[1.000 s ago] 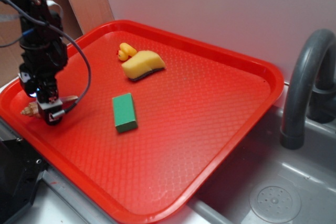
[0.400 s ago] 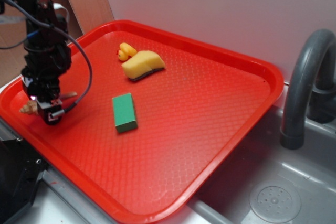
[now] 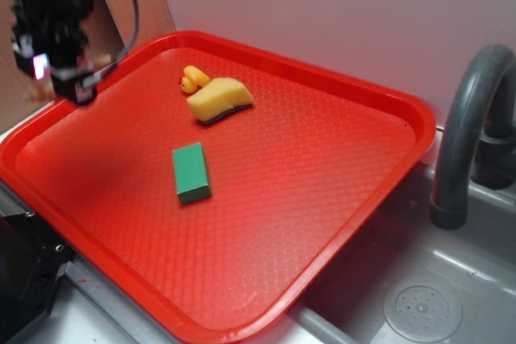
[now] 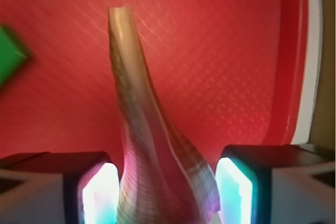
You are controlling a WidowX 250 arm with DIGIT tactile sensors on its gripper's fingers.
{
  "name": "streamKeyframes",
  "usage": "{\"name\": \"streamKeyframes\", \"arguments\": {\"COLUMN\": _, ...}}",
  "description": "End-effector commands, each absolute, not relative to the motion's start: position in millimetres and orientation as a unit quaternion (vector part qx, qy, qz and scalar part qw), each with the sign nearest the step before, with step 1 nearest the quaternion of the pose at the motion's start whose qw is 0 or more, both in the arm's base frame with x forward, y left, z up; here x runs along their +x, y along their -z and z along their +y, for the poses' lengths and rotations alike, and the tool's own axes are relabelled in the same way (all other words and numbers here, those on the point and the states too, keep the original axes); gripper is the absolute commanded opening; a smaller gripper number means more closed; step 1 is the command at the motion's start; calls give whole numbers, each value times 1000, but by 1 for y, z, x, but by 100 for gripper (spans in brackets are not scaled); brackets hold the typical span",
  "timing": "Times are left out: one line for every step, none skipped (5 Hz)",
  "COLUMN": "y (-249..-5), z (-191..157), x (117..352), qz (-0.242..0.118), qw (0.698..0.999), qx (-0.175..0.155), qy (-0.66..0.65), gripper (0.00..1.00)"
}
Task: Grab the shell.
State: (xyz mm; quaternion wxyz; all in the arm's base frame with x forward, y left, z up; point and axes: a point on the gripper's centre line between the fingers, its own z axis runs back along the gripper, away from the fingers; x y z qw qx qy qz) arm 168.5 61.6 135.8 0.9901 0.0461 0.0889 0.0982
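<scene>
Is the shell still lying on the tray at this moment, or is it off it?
Off it. The shell sits between the fingers of the gripper, which hangs above the red tray.

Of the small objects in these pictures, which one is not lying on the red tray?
The shell. It sits between the pads of the tool, lifted above the tray, while the duck, sponge and green block rest on it.
</scene>
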Motion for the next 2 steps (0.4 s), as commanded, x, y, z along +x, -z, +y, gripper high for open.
{"name": "streamKeyframes", "arguments": {"y": -225, "z": 27, "x": 162, "qz": -5, "qw": 999, "qx": 6, "qy": -51, "gripper": 0}}
{"name": "streamKeyframes", "arguments": {"y": -222, "z": 24, "x": 168, "qz": 16, "qw": 998, "qx": -21, "qy": -48, "gripper": 0}}
